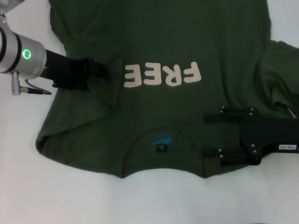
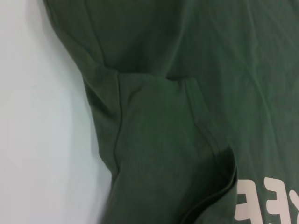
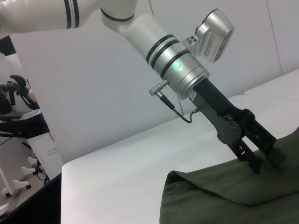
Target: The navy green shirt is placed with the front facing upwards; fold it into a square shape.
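I hold the left gripper (image 1: 102, 71), jaws parted, over the navy green shirt (image 1: 185, 33); right gripper (image 1: 212, 136) open near collar. Pinch seams squarely.

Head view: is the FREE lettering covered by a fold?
No. The cream FREE lettering lies fully exposed on the navy green shirt, between the left gripper and the right gripper.
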You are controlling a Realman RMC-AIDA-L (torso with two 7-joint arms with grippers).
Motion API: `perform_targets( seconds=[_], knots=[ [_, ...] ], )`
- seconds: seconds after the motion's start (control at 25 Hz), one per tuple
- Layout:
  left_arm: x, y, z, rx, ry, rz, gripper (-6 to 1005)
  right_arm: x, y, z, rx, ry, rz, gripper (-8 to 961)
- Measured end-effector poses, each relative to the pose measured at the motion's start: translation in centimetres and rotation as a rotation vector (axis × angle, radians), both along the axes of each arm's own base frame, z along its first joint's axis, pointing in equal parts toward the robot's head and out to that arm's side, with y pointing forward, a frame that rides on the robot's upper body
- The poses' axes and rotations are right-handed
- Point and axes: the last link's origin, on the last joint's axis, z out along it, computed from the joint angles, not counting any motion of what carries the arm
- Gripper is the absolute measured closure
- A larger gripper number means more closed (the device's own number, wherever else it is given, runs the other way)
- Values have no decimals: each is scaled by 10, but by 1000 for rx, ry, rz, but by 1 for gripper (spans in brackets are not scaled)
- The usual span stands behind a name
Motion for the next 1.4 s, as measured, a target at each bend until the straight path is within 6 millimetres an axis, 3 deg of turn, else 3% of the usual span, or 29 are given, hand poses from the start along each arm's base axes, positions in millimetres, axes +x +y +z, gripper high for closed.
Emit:
perform_targets(
  seconds=[0.96, 1.4],
  knots=[
    [1, 4, -8, -22, 36, 35, 291, 1, -1, 1, 1, -2, -3, 82],
    [5, 4, -8, -27, 29, 32, 766, 3, -3, 0, 2, -2, -9, 82]
  ],
)
